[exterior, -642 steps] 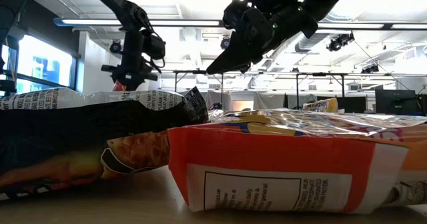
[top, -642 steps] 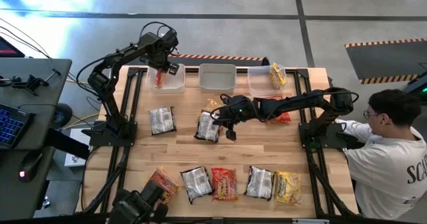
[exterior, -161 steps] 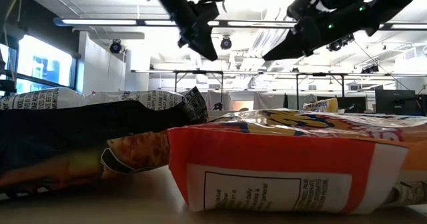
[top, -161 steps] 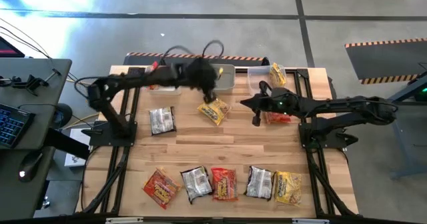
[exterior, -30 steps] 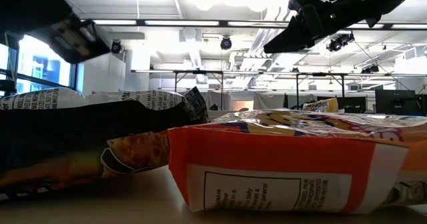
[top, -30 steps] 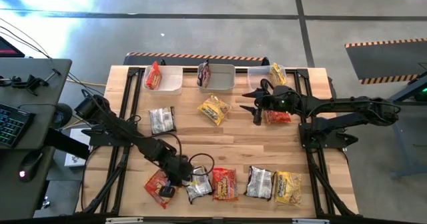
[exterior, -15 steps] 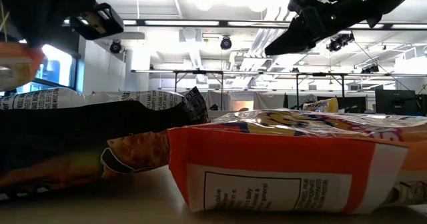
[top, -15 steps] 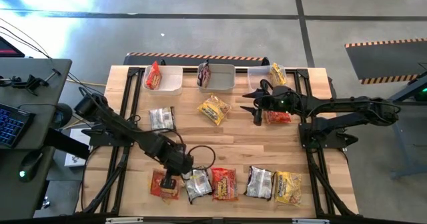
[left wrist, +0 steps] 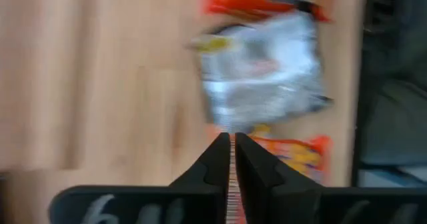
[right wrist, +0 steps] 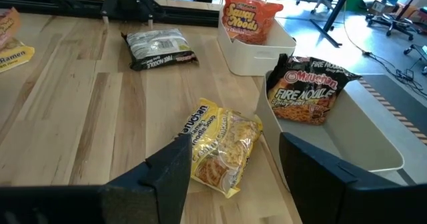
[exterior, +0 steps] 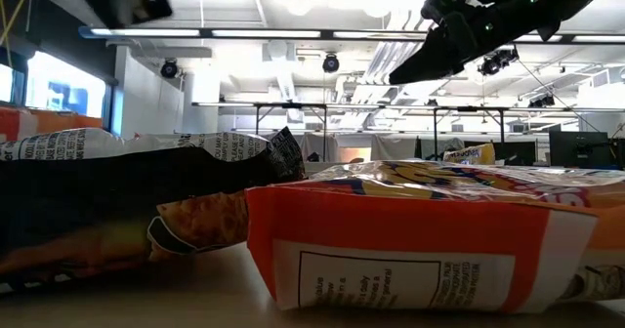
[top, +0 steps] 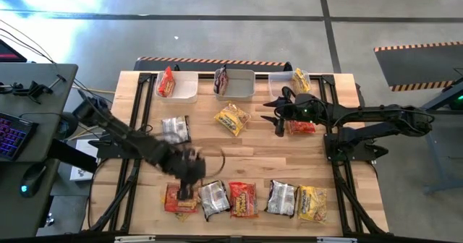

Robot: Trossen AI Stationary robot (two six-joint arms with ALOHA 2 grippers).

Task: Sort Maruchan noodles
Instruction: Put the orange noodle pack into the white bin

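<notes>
Maruchan noodle packets lie in a row along the near edge: silver [top: 213, 198], red-orange [top: 242, 198], silver [top: 281, 197], yellow [top: 312, 203]. My left gripper [top: 184, 191] is over the row's left end, shut and empty above a red-orange packet [top: 176, 198]. Another silver packet [top: 174, 129] and a yellow one [top: 231, 118] lie mid-table. A red one [top: 300, 126] lies right of my right gripper [top: 273, 121]. That gripper hovers open, with the yellow packet [right wrist: 223, 141] ahead of its fingers. My left gripper [left wrist: 231, 139] is above the red-orange packet, with nothing between its two fingers. The packet [left wrist: 293, 154] spreads out beyond the fingers toward the near edge. In the low view its orange top [exterior: 39, 121] shows above the silver packet.
Three pale bins stand along the far edge. The left one [top: 187, 91] holds a red packet, the middle [top: 242, 87] a dark packet [right wrist: 313, 94], the right [top: 282, 87] a yellow one. Bare wood lies between the mid-table packets and the near row.
My left gripper has moved from the left bin to the near-left packets. The red-orange packet, which lay aslant, has turned square to the table edge, and part of it has come up. My right arm has risen and drawn back, and its gripper has opened.
</notes>
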